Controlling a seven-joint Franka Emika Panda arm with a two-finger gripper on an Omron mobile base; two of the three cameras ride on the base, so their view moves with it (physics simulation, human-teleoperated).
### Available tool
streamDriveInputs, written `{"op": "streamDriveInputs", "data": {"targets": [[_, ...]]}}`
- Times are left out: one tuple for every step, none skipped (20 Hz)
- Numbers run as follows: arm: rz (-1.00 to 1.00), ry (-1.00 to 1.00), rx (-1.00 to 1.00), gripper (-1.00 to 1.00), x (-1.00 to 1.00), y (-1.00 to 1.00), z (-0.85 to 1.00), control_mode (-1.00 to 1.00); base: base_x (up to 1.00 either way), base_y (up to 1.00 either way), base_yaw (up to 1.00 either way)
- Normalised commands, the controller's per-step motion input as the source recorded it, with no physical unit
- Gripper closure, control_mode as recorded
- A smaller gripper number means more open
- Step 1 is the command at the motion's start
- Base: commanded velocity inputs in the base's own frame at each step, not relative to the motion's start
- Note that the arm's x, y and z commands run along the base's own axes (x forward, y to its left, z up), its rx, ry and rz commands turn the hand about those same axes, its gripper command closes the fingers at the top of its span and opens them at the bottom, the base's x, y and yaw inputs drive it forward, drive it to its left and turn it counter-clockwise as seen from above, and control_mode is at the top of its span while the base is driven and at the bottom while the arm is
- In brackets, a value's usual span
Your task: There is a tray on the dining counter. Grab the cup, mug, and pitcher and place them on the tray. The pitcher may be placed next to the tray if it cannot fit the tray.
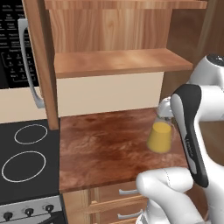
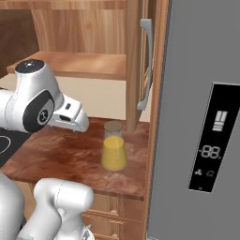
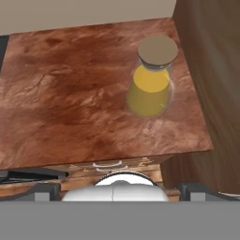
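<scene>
The pitcher [image 1: 160,136] [image 2: 114,152] [image 3: 151,89] is clear glass with yellow-orange liquid in its wide body and a tan lid. It stands upright near the right end of a narrow marbled stone countertop [image 3: 70,93]. In the hand view my gripper [image 3: 121,190] hangs above the counter's front edge and back from the pitcher, looking down on it. Its jaws are open wide with nothing between them. In the right base view my hand [image 2: 70,117] hovers left of the pitcher and above it. The tray, dining counter, cup and mug are out of view.
A black stovetop [image 1: 24,157] adjoins the countertop on the left, with a microwave [image 1: 13,43] above it. A wooden shelf [image 1: 118,61] overhangs the counter. A dark wood panel [image 3: 211,70] and a grey fridge [image 2: 201,117] close the right side. Drawers [image 1: 122,192] sit below.
</scene>
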Motion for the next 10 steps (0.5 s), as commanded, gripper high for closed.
{"op": "streamDriveInputs", "data": {"targets": [[0.0,0.0,0.0,-1.0,0.0,-0.22,-0.4,-1.0,0.0,0.0,0.0],[0.0,0.0,0.0,-1.0,0.0,-0.22,-0.35,-1.0,0.0,0.0,0.0],[0.0,0.0,0.0,-1.0,0.0,-0.22,-0.35,-1.0,0.0,0.0,0.0],[0.0,0.01,0.0,-1.0,0.0,-0.32,-0.25,-1.0,0.0,0.0,0.0],[0.0,0.02,0.0,-1.0,0.0,-0.34,-0.25,-1.0,0.0,0.0,0.0],[0.0,0.03,0.0,-1.0,0.0,-0.34,-0.24,-1.0,0.0,0.0,0.0],[0.01,0.04,0.0,-1.0,0.0,-0.34,-0.22,-1.0,0.0,0.0,0.0],[0.02,0.04,0.0,-1.0,0.0,-0.32,-0.24,-1.0,0.0,0.0,0.0],[0.03,0.05,0.0,-1.0,0.0,-0.29,-0.24,-1.0,0.0,0.0,0.0],[0.03,0.05,0.0,-1.0,0.0,-0.26,-0.24,-1.0,0.0,0.0,0.0]]}}
